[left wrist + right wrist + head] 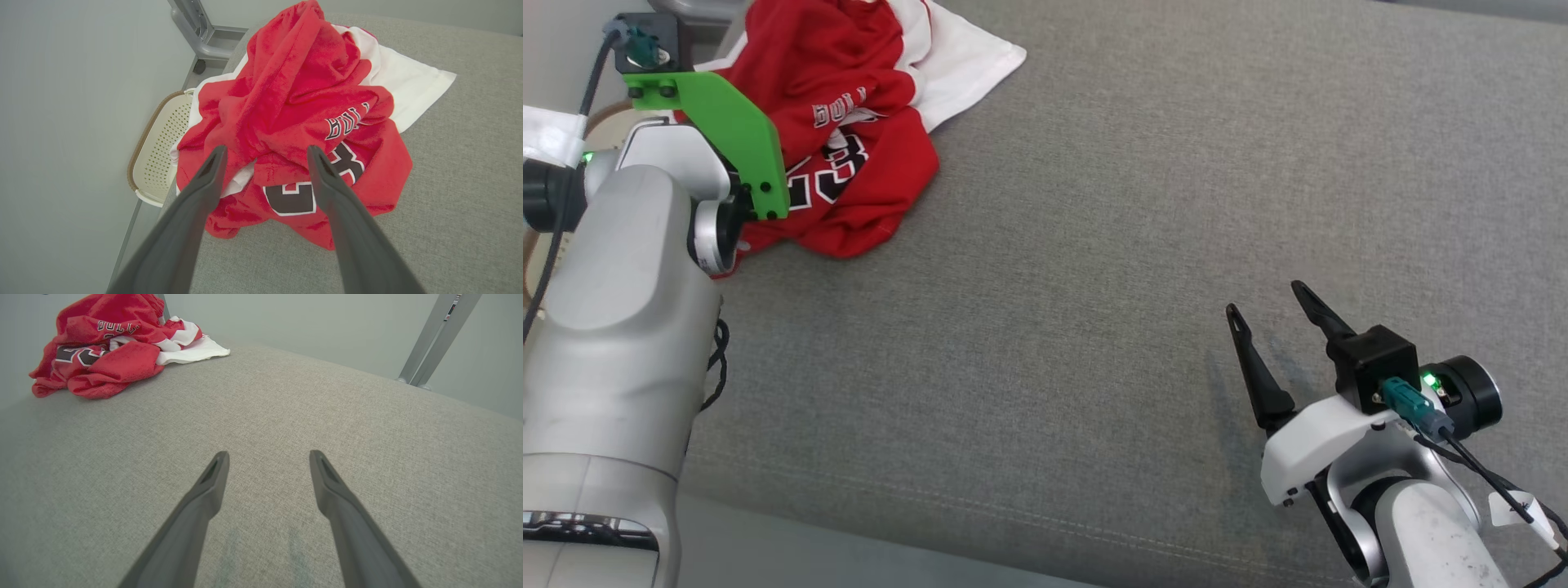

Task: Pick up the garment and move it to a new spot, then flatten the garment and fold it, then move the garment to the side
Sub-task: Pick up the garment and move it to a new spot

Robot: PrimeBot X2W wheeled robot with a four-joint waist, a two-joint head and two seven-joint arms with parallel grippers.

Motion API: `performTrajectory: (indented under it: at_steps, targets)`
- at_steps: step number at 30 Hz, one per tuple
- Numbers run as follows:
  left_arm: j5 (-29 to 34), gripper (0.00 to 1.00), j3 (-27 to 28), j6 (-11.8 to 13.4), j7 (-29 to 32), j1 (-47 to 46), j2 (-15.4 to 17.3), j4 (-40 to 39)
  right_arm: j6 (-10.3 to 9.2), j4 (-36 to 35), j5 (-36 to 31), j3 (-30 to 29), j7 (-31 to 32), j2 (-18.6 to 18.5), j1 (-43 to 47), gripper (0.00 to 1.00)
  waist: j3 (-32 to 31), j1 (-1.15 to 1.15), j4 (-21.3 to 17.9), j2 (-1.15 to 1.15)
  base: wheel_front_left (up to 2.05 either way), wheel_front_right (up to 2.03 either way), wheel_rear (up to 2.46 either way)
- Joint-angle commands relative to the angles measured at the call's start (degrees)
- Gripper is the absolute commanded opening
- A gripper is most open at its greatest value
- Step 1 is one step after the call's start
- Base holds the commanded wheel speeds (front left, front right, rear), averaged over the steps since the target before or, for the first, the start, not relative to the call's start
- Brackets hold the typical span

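Grey surface (1135,245), crumpled garment (294,90) just beyond left gripper (265,153)

A grey woven-fabric surface (1135,245) carries a stitched seam along its near edge. Off its left edge, lower down, sits a cream perforated basket (161,147) with a brown rim. Past the far corner stands a grey metal frame (196,28) on a dark caster — slanted metal posts (437,339) rise beyond the far edge.

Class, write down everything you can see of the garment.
The garment is a red jersey with white parts, black white-edged numerals and lettering, in soft-looking fabric. It lies crumpled in a heap at the far left corner of the grey surface, one white corner spread flat. The left gripper stands open just before it; contact cannot be told.
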Motion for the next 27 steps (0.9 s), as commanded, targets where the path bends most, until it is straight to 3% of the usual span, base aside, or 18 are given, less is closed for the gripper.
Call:
performTrajectory:
  at_steps: [1, 7, 14, 15, 17, 27]
  targets:
    - [-0.1, 1.00, 0.2, 0.3, 0.4, -1.2, 0.5, 0.5, -0.02, -0.5, -0.7, 0.0, 0.2, -0.2, -0.4, 1.00, 4.9, 0.00, -4.0, 0.00, 0.00, 0.00, 0.00]
    - [0.2, 1.00, 1.1, 2.3, 0.9, -3.8, 2.8, 2.8, -0.02, -1.7, -1.3, 0.6, 0.5, -0.2, -0.5, 1.00, 7.9, 0.00, -5.9, 0.00, 0.00, 0.00, 0.00]
    - [-0.8, 1.00, 1.6, 4.3, 1.5, -2.6, 2.7, 5.9, -0.02, -1.9, -2.0, 0.1, 0.2, -0.2, -1.1, 1.00, 8.5, 0.00, -6.3, 0.00, 0.00, 0.00, 0.00]
    - [-0.5, 0.77, 1.4, 4.6, 1.4, -2.5, 2.7, 6.2, -0.02, -1.8, -2.0, 0.0, 0.1, -0.2, -1.1, 1.00, 8.5, 0.00, -6.3, 0.00, 0.00, 0.00, 0.00]
    - [-0.5, 0.00, 1.2, 5.0, 1.1, -2.6, 2.5, 6.6, -0.02, -1.6, -1.5, -0.2, -0.1, -0.2, -1.1, 1.00, 8.3, 0.00, -6.3, 0.00, 0.00, 0.00, 0.00]
    - [0.8, 0.00, 0.3, 5.7, -4.5, -4.2, 2.9, 5.6, -0.02, 1.3, 0.9, 0.8, -1.4, -0.2, -1.3, 1.00, 3.8, 0.00, -6.2, 0.00, 0.00, 0.00, 0.00]
